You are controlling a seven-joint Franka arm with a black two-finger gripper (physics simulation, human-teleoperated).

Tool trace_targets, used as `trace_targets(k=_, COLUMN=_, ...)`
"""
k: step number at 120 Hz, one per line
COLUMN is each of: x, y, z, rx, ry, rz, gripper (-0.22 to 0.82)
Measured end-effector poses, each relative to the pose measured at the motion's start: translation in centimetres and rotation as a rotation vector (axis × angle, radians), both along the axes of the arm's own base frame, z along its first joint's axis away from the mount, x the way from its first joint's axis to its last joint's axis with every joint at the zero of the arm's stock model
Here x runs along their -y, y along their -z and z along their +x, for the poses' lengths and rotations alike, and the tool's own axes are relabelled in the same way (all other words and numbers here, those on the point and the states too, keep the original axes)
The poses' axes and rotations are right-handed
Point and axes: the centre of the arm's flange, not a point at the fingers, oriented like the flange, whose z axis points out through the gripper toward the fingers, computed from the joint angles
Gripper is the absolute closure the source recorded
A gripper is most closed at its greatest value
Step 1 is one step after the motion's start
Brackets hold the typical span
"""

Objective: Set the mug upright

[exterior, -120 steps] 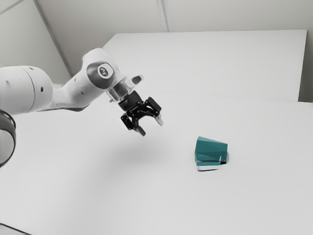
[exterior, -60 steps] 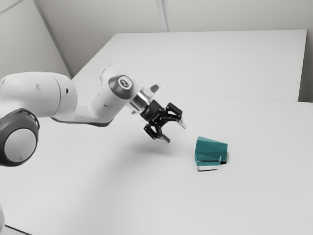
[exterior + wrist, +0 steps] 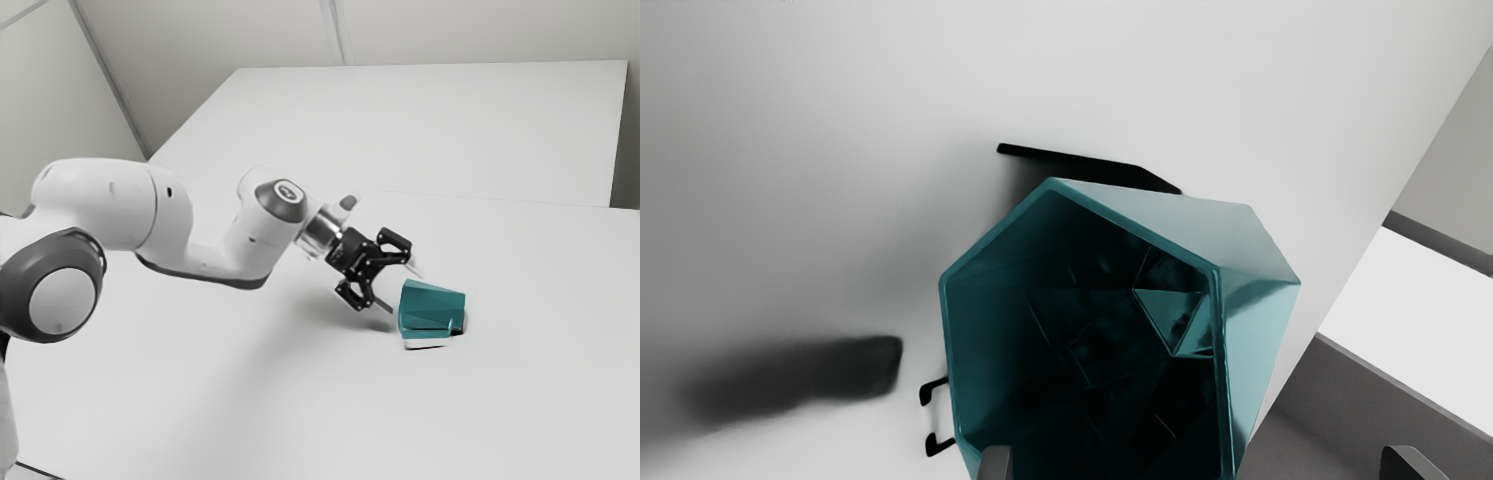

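Your arm (image 3: 120, 205) reaches from the exterior view's left, its gripper (image 3: 403, 291) slanted down and spread wide, just beside the open mouth of the mug (image 3: 435, 305) lying sideways on the tabletop (image 3: 250, 400).
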Motion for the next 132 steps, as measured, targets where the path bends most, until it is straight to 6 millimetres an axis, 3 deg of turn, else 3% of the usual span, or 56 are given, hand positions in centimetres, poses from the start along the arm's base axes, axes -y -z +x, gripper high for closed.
trace_targets(k=32, x=0.9, y=2.1, z=0.8, rx=-0.006, ry=-0.052, rz=-0.007, gripper=0.0)
trace_targets(k=57, x=1.6, y=1.9, z=1.3, rx=0.012, ry=-0.068, rz=-0.011, gripper=0.01)
trace_targets(k=63, x=1.8, y=1.8, z=1.3, rx=0.016, ry=-0.067, rz=-0.011, gripper=0.08)
trace_targets(k=79, x=2.2, y=1.3, z=1.6, rx=0.037, ry=-0.063, rz=-0.003, gripper=0.43)
trace_targets(k=88, x=2.2, y=1.1, z=1.7, rx=0.044, ry=-0.065, rz=0.001, gripper=0.56)
trace_targets(k=132, x=3.1, y=-1.0, z=2.7, rx=0.092, ry=-0.061, rz=0.006, gripper=0.75)
